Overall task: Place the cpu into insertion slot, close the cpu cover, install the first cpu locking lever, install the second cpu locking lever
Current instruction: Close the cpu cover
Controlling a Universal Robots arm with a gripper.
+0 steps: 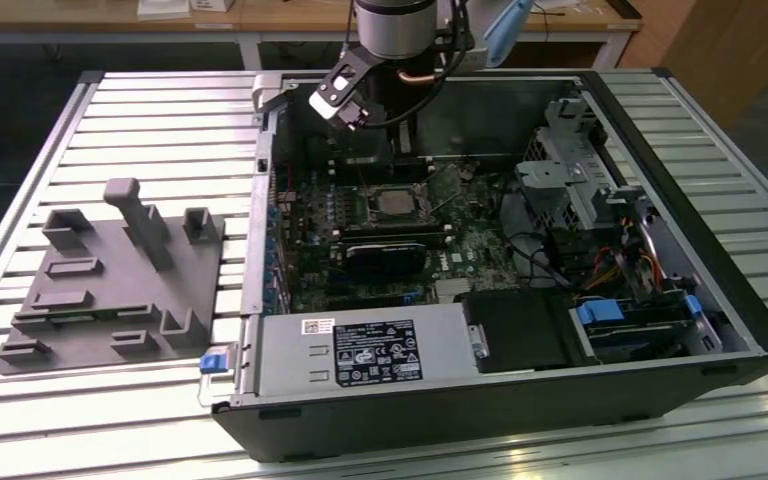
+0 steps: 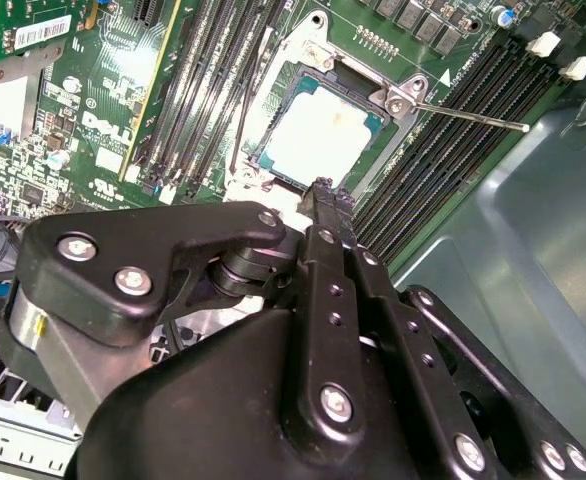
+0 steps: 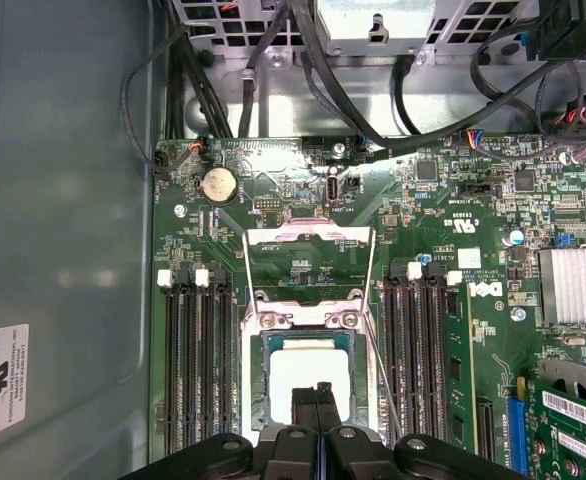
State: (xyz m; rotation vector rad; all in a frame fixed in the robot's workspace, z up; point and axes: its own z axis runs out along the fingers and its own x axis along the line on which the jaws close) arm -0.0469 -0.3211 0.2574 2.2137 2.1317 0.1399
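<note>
The cpu (image 3: 308,372) lies in the insertion slot (image 3: 256,400), its pale metal top showing; it is also in the second wrist view (image 2: 318,140) and in the exterior view (image 1: 391,205). The cpu cover (image 3: 309,237) is swung open beyond the socket, and green board shows through its window. Thin wire locking levers (image 3: 373,300) stand loose at both sides, and one lever (image 2: 473,118) sticks out over the memory slots. My gripper (image 3: 316,395) hovers just above the chip's near edge, fingers (image 2: 325,200) shut together with nothing between them.
The open computer case (image 1: 704,250) lies on a slatted table. A black card (image 1: 384,255), the power supply (image 1: 357,350) and a drive cage (image 1: 571,180) surround the socket. Memory slots (image 3: 193,370) flank it, with cables (image 3: 273,60) beyond. A grey fixture (image 1: 111,280) sits at the exterior view's left.
</note>
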